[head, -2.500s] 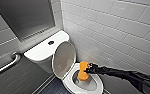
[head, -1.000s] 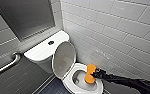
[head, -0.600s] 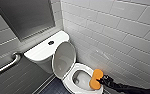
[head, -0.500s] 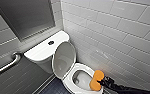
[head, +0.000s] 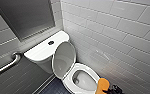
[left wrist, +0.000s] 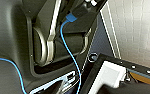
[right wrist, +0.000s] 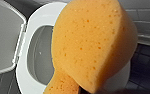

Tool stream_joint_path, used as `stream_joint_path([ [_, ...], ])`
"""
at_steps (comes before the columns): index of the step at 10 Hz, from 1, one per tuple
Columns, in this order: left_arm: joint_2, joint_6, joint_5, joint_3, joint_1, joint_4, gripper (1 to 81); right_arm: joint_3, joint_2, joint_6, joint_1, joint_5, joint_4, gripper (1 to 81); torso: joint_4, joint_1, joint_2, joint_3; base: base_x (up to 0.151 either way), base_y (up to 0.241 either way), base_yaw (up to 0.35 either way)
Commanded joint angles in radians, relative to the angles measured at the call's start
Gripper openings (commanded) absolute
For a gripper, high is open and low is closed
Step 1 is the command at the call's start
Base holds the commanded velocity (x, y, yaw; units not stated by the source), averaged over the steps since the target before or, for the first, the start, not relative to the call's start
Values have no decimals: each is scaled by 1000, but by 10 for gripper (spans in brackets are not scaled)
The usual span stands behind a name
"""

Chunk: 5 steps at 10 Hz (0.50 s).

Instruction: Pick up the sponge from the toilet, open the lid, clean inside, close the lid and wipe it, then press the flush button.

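White wall tiles (head: 116, 30) back the toilet (head: 44, 50), its lid (head: 64, 58) raised. The right gripper (head: 114, 89) is closed around the sponge (head: 102, 85), which stands on end, long axis upright, at the toilet's rim.

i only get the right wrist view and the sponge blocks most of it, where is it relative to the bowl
Observer: In the head view the sponge is at the outer edge of the seat ring, on the tiled wall side, not down in the bowl.
Operator: whats holding it
Observer: The dark right tool is directly against the sponge's lower side and appears to grip it.
Operator: can you see the flush button
Observer: Yes, the flush button sits in the middle of the tank top, behind the raised lid.
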State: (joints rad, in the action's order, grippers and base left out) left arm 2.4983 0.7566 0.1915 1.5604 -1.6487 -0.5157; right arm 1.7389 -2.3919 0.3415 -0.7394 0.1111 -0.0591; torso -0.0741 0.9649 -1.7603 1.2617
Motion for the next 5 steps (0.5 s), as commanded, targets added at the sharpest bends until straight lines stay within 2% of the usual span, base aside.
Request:
stream_joint_path([
  [1,-11,12,-106,-43,-32,6,811,-166,151,5,-47,13,-1,10,0,0,0,0,0,0,0],
  [3,-11,20,-106,-43,-23,6,811,-254,207,-2,-128,29,2,10,0,0,0,0,0,0,0],
  [5,-11,20,-106,-42,-16,9,811,-372,294,-7,-115,29,53,10,0,0,0,0,0,0,0],
])
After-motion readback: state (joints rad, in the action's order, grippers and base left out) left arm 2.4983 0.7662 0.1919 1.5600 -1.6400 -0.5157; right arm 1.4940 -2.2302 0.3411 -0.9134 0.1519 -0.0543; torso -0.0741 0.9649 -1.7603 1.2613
